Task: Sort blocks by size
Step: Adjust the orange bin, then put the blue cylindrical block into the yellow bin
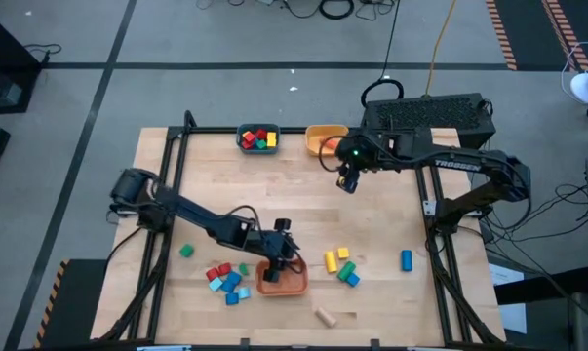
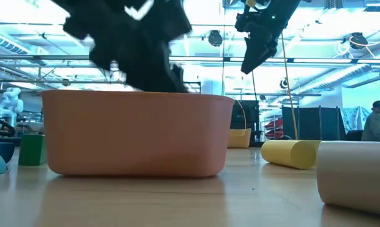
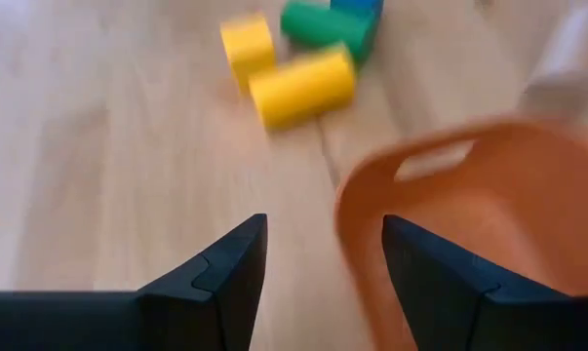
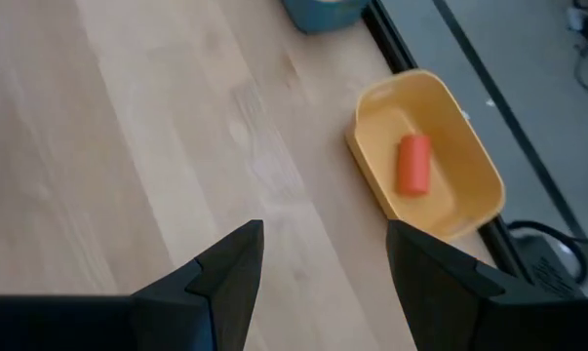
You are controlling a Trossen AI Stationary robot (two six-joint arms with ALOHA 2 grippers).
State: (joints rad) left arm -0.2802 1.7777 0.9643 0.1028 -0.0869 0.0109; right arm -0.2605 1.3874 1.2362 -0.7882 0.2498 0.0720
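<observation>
I have the left claw [image 1: 281, 255] spread and empty, hanging over the far rim of the orange bowl [image 3: 469, 224], with yellow and green blocks [image 3: 298, 88] lying on the desk [image 1: 391, 224] just beyond it. My right claw [image 4: 323, 283] is also spread and empty, raised beside the yellow bowl [image 4: 469, 195], which holds an orange block [image 4: 413, 164].

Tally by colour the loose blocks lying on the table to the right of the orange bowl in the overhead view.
Yellow blocks: 2
Green block: 1
Blue blocks: 2
Plain wooden block: 1
Total: 6
</observation>
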